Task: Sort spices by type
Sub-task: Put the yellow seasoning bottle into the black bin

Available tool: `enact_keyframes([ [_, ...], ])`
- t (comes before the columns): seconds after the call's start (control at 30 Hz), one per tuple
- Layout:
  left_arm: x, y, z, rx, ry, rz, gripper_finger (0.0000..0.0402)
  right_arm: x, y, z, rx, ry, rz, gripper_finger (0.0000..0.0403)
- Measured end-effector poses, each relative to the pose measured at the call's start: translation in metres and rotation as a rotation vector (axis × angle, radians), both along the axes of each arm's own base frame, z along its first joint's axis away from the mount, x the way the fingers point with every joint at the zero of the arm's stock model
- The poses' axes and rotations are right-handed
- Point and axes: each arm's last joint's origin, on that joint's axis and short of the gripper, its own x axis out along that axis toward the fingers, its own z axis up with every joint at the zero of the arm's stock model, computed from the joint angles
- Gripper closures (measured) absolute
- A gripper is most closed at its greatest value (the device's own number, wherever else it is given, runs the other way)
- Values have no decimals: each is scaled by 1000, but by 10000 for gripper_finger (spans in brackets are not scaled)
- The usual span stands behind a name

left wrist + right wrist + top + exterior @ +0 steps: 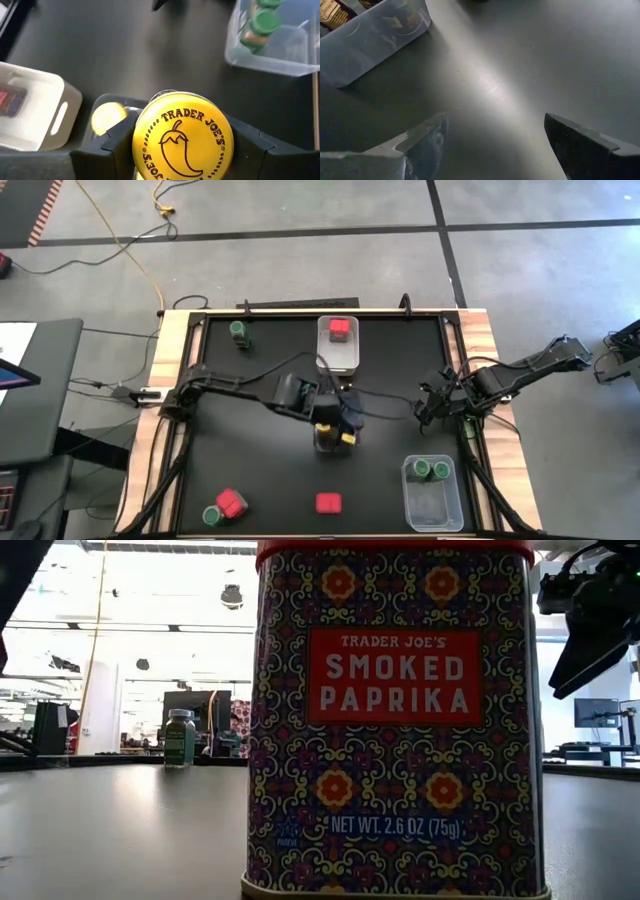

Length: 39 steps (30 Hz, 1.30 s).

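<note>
My left gripper (338,432) is over the table's middle, shut on a yellow-lidded spice jar (182,141). A second yellow patch (107,118) shows beside that lid; what it is I cannot tell. A red tin (339,329) lies in the far white bin (338,362). Two green-lidded jars (432,470) stand in the clear bin (432,505) at the near right. Loose on the mat stand a green jar (240,332) at the far left, a green jar (213,516) and red tin (232,502) at the near left, and a red paprika tin (390,720) near the front. My right gripper (495,145) hangs open at the right edge. My left gripper pinches the yellow-lidded jar between its two fingers, one finger (116,146) on each side of the lid's rim (142,150). The fingers slant down from the table's left. The lid's top faces the camera; the jar's body and base are hidden under it.
The white bin (30,115) and the clear bin (272,42) lie on either side of my left gripper's path. The clear bin's wall (375,35) is close to my right gripper. Bare black mat lies between the bins and toward the near middle.
</note>
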Motion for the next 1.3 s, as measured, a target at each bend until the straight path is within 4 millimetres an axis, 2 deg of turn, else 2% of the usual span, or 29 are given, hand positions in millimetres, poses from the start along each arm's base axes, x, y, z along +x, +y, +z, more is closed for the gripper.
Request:
enact_keyframes([
  [0.13,6,8,-9,9,25,-13,181,0,0,0,5,-4,-9,46],
  [0.63,32,11,-70,-4,220,-50,181,4,2,-4,-10,35,-12,46],
  [1.0,38,30,-85,-25,240,10,181,5,2,-5,-10,41,-17,46],
  [1.3,39,30,-109,-54,275,12,181,5,2,-5,-9,41,-18,46],
])
